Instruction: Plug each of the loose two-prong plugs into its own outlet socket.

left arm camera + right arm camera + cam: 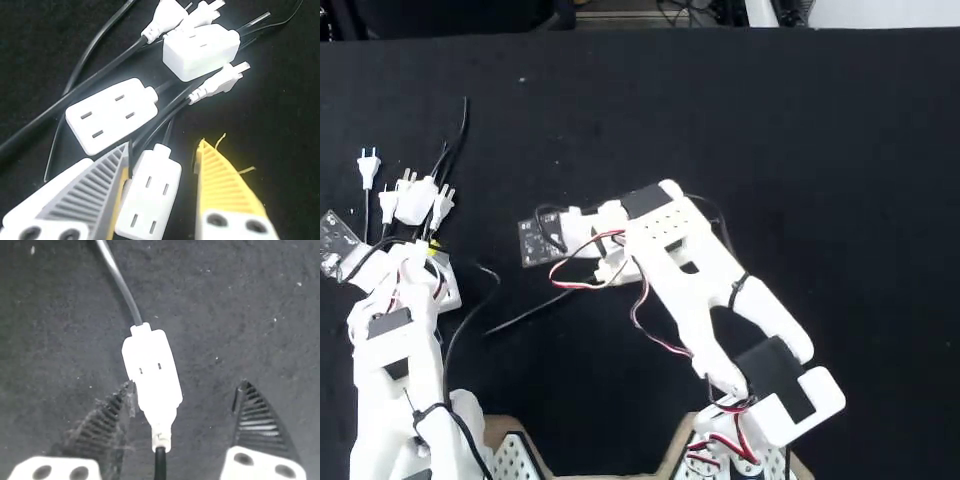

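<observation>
My left gripper [164, 145] is open, its grey and yellow fingers either side of a white outlet socket [150, 195] that lies against the grey finger. Beyond it lie a second socket block [112, 115] and a third [200, 50]. Loose two-prong plugs [220, 82] [165, 17] rest beside them on black cords. My right gripper [185, 390] is open over a white socket [149, 367] with a plug [161, 432] seated in its end; this pair lies near one finger. In the high view another loose plug [367, 165] lies at the far left.
Black cords [90, 75] cross among the sockets at the left. A black cable [520, 315] runs over the black cloth between the arms. The right arm [700, 290] stretches across the middle of the table [770, 130].
</observation>
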`<action>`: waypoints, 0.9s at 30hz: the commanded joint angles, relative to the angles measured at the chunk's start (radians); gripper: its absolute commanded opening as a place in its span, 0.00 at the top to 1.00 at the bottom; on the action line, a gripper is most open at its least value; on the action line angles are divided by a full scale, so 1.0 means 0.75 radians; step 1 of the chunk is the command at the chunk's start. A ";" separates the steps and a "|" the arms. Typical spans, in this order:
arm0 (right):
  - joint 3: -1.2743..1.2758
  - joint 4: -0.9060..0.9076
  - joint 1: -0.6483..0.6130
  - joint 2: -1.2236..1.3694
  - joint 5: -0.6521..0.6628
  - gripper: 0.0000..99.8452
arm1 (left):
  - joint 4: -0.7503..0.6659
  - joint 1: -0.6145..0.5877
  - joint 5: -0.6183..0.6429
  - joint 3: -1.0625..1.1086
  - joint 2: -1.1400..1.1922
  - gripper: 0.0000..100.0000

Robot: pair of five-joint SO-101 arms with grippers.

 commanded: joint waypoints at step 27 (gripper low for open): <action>-0.289 0.049 0.098 0.339 -0.311 0.97 | -0.023 0.036 0.000 -0.064 -0.035 0.78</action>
